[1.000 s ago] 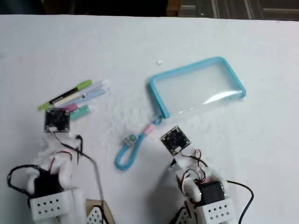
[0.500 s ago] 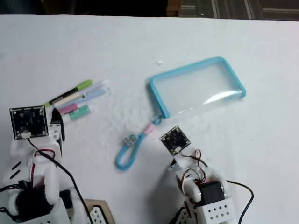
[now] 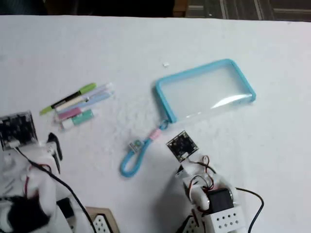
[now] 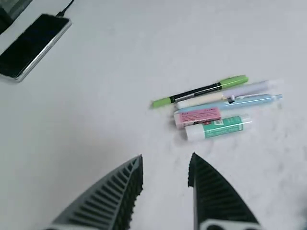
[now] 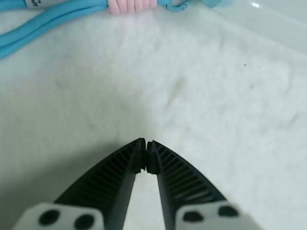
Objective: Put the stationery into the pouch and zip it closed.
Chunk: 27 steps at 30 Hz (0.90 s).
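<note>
Robot lab bench: white table [image 3: 146,39], exposed-wire arms [image 3: 210,195], phone [image 4: 32,46].

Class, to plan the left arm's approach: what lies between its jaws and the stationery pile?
The stretch is bare white table, seen in the left wrist view: nothing sits between the left gripper, jaws open, and the stationery.

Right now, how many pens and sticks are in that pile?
5, side by side on the table: a green marker, a pale pen, a blue pen, a pink stick, a green-and-white stick. Packed tight, so one may be hidden.
</note>
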Tool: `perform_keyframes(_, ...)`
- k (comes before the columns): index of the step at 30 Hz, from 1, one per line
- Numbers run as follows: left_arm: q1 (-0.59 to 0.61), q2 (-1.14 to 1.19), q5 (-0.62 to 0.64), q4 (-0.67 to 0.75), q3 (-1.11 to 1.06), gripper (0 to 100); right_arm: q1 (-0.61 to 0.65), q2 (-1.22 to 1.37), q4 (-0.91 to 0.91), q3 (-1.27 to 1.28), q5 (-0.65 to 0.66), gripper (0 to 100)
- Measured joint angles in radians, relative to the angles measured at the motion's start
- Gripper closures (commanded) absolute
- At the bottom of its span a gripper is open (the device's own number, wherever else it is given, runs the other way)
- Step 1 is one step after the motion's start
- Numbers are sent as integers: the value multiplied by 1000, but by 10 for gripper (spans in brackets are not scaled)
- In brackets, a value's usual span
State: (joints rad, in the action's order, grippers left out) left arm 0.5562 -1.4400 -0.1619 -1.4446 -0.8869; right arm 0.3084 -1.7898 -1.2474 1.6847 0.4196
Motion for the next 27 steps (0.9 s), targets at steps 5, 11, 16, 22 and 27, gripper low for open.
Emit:
perform_keyframes(5,34,249,-5,0,192,823,0,0,6,-2,0,981)
perform_keyframes(11,37,477,-9,-5,342,821,-15,3,-40,-212,0,981)
perform_keyframes(16,34,497,-9,69,235,823,-87,176,-115,-443,8,981)
perform_keyframes(22,31,497,-9,138,123,821,-101,667,-164,-830,-20,937)
perform_keyframes(27,31,500,-9,144,118,823,-2,1079,-262,-1163,-219,813)
